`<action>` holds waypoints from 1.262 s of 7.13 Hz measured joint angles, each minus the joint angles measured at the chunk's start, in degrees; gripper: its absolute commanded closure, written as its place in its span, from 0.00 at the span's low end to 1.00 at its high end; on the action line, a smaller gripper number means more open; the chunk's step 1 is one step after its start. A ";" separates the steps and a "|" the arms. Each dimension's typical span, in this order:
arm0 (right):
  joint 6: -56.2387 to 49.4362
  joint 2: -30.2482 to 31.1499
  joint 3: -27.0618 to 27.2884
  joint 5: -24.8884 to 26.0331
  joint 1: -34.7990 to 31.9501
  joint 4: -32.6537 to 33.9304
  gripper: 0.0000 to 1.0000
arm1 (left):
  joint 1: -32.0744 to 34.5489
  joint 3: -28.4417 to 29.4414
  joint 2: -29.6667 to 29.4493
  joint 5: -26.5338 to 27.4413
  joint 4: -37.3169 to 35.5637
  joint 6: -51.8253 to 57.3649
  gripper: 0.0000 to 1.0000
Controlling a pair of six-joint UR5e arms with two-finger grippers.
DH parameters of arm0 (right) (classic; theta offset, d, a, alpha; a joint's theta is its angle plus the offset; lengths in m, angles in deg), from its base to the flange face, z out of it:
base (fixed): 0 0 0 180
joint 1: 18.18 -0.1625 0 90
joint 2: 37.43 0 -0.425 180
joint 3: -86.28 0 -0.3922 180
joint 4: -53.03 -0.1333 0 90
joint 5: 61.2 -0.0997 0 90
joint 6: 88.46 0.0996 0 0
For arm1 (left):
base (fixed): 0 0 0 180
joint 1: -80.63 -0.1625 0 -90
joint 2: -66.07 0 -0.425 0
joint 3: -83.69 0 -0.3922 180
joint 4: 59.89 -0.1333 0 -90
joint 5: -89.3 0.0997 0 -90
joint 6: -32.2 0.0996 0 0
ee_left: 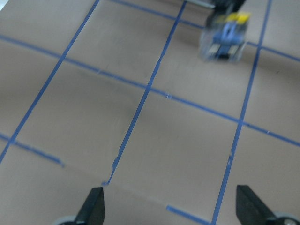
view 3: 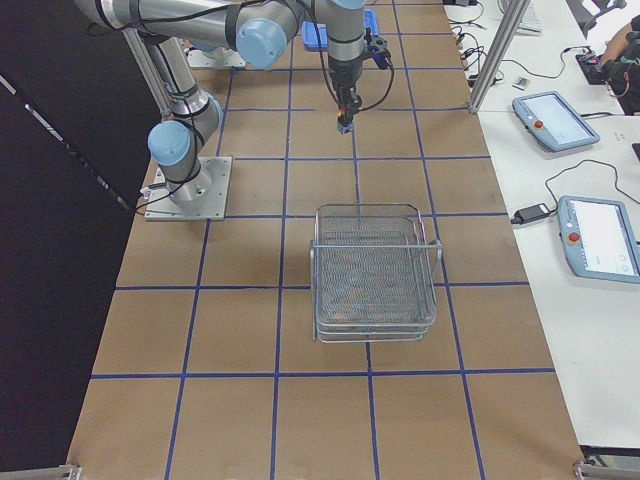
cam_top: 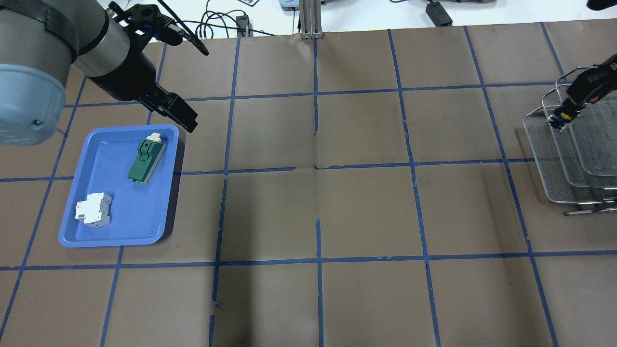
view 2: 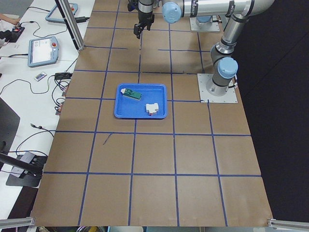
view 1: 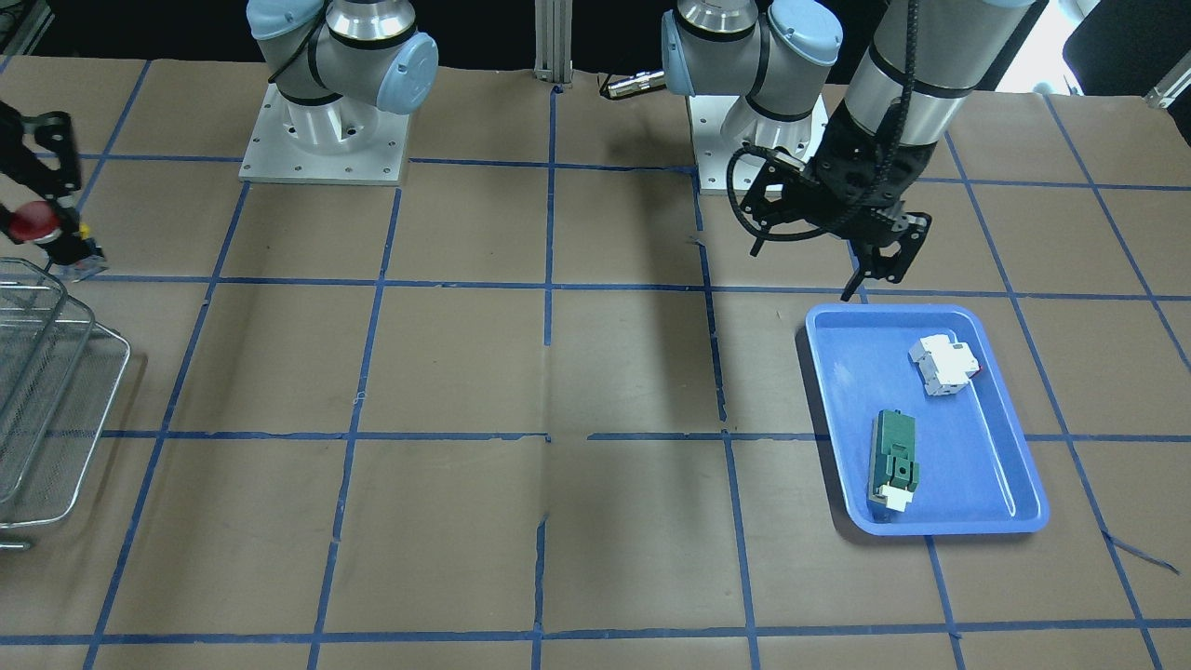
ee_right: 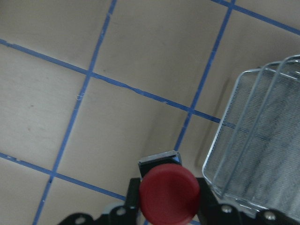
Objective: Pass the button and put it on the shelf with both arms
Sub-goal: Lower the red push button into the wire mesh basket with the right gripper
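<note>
Above the taped bench (view 1: pixel 465 372), the right end effector (cam_top: pixel 561 115) grips the red push button (ee_right: pixel 168 194) just beside the wire shelf (ee_right: pixel 262 154). The left end effector (ee_left: pixel 168 208) gapes empty. Placement seems next: move over a tier, lower, release.

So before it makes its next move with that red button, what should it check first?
1. Grip of the right hand on the button: ok, fingers clamp both sides of the red cap.
2. The button above a tray of the shelf: not ok, the wrist view shows it beside the rim.
3. Trays free to take it: ok, they look empty.
4. The left hand out of the way: ok, open, empty, by the blue tray.
5. Height over the rim: ok, the hand is well above it.
</note>
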 measured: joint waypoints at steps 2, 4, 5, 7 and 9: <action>-7.23 -5.10 0.28 1.94 6.11 6.75 0.71 | 0.18 -0.03 0.36 2.17 1.84 -10.23 0.00; -12.49 -10.47 0.44 1.80 11.46 11.49 0.67 | 0.65 0.83 0.24 4.33 4.60 -15.68 0.00; -13.70 -12.21 0.48 1.00 13.18 13.28 0.57 | 0.78 2.10 -0.12 3.60 6.07 -19.86 0.00; -14.42 -13.37 0.50 -0.35 14.31 14.43 0.38 | 1.10 4.10 -0.80 1.95 8.00 -26.17 0.00; -14.46 -13.38 0.51 -0.60 14.43 14.48 0.24 | 1.69 4.84 -0.59 1.70 10.64 -29.07 0.00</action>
